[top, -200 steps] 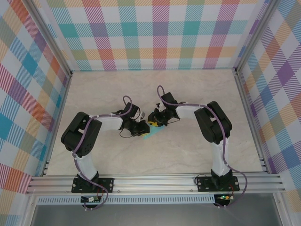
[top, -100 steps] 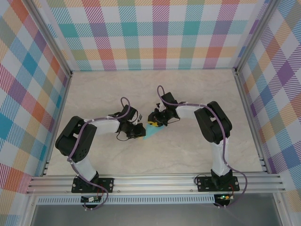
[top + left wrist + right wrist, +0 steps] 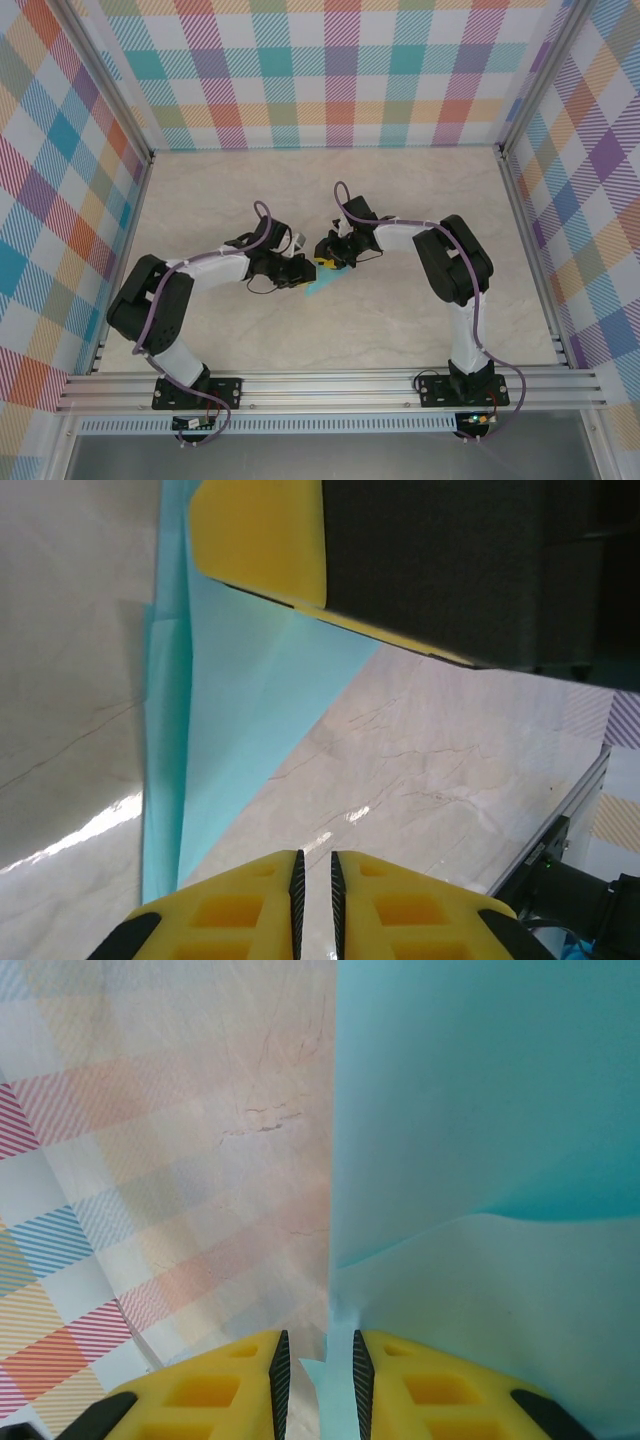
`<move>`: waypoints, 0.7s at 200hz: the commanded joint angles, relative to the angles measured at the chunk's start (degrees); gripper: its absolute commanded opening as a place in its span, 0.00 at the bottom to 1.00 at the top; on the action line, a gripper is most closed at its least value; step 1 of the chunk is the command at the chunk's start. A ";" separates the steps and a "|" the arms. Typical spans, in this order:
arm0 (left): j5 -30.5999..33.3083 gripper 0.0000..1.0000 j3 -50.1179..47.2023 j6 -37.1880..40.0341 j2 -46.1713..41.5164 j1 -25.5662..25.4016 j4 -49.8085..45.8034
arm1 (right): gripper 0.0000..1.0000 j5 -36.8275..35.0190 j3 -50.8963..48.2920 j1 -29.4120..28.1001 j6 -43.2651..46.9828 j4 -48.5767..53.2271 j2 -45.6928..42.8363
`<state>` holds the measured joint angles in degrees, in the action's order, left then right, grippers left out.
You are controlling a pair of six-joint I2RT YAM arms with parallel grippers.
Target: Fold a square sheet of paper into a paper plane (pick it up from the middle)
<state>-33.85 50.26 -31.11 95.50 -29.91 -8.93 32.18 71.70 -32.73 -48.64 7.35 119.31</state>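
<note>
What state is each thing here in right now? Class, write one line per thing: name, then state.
paper, folded to a pointed shape with creases.
right tool, part open over the paper.
left tool, almost shut, nothing seen between its jaws.

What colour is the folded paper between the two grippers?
The folded paper is plain turquoise-cyan, clearest in the left wrist view.

Paper plane mostly hidden under right tool from above, folds too small to read. Left wrist: top end cut off. Right wrist: paper runs off top and right edges.
</note>
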 commanded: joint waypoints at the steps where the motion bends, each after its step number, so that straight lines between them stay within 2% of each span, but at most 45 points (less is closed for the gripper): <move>1: -3.47 0.18 0.83 -1.21 3.77 -0.58 1.72 | 0.27 -5.03 -1.82 -0.32 0.04 4.65 5.61; 53: 5.45 0.14 0.38 3.11 5.06 0.23 -6.53 | 0.27 -5.29 -2.45 -0.36 0.20 4.68 5.59; 87: 7.87 0.13 -1.51 5.31 4.48 1.30 -10.40 | 0.27 -5.46 -2.53 -0.37 0.21 4.74 5.64; 140: 7.79 0.13 -4.79 6.07 3.94 1.52 -11.59 | 0.27 -5.30 -2.36 -0.32 0.21 4.77 5.61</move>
<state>-29.67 49.10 -26.57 99.74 -29.32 -12.36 32.18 71.70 -32.73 -48.62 7.35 119.31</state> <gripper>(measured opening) 0.126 0.268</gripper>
